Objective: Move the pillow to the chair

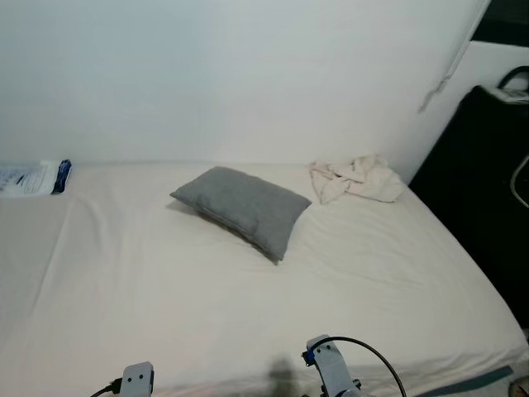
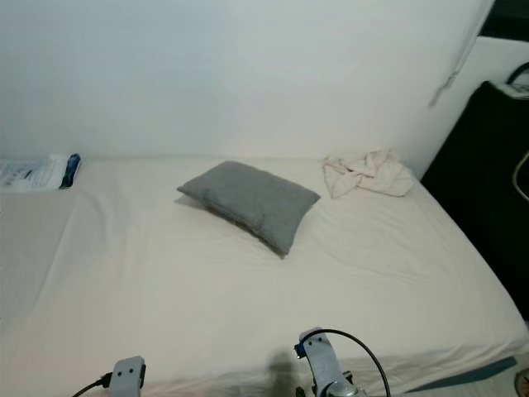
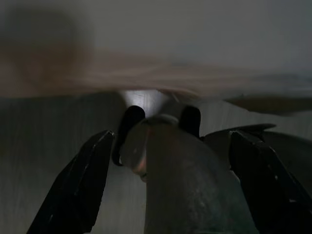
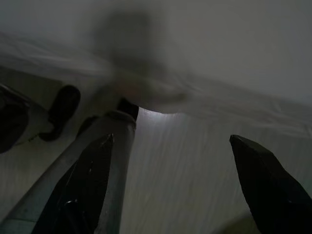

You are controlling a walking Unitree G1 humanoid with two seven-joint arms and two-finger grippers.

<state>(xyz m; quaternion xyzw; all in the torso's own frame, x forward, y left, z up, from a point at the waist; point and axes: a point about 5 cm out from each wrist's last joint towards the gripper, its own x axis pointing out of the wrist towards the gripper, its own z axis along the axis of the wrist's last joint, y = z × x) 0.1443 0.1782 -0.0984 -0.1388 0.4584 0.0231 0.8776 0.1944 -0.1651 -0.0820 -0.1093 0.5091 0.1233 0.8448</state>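
A blue-and-white packet (image 1: pixel 33 177) is lying at the far left edge of the bed (image 1: pixel 165 306), cut off by the frame, so its print is staying unreadable. A grey pillow (image 1: pixel 244 207) is resting near the middle of the bed, set at an angle, with bare sheet all around it and nothing lying between it and the near edge. A crumpled cream cloth (image 1: pixel 357 179) is sitting toward the far right corner of the bed, against the white wall (image 1: pixel 248 74). A dark piece of furniture (image 1: pixel 488 190) is standing beside the bed on the right, its right side cut off. The left gripper (image 3: pixel 170 185) and the right gripper (image 4: pixel 170 190) are hanging low in dim, blurred wrist views, each with fingers spread apart and holding nothing, well short of the pillow.
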